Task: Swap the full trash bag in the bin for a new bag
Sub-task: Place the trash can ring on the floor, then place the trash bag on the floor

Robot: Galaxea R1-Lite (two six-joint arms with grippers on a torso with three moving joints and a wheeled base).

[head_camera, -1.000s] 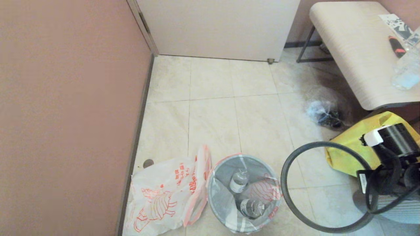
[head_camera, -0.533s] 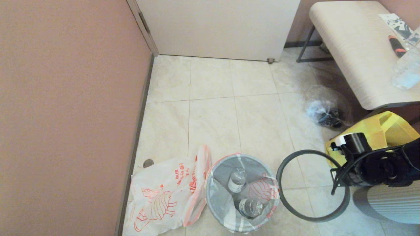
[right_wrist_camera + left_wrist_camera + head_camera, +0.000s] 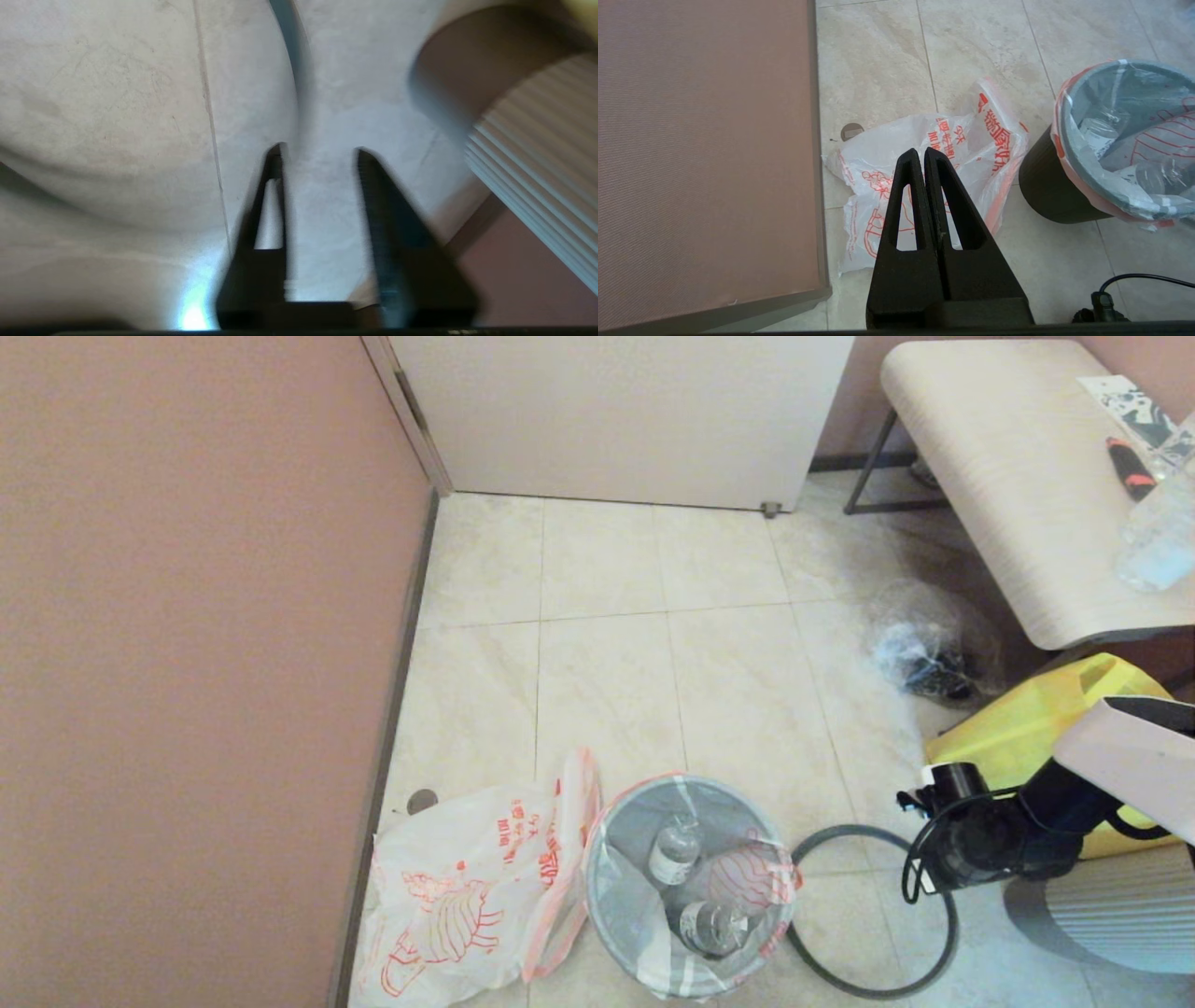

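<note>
The black bin (image 3: 653,966) stands on the floor tiles, lined with the full trash bag (image 3: 747,877); clear bottles (image 3: 672,854) show inside it. Its grey hoop (image 3: 845,832) is off the bin and lies on the tiles just to its right. My right gripper (image 3: 320,151) hangs open and empty over the floor by the hoop (image 3: 292,46), and its arm (image 3: 976,840) reaches in from the right. The new bag (image 3: 467,896) lies flat and limp left of the bin. My left gripper (image 3: 923,150) hovers shut and empty above the new bag (image 3: 971,140), with the bin (image 3: 1050,191) beside it.
A grey ribbed round object (image 3: 1120,915) stands right of the hoop. Behind it lie a yellow tote (image 3: 1027,728) and a clear bag of dark things (image 3: 920,658). A pale bench (image 3: 1008,476) is at back right. A pink wall (image 3: 187,663) closes the left side.
My right arm came down and toward the bin with the hoop. Its jaws opened and let go, and the hoop now lies on the floor. The left arm has not moved.
</note>
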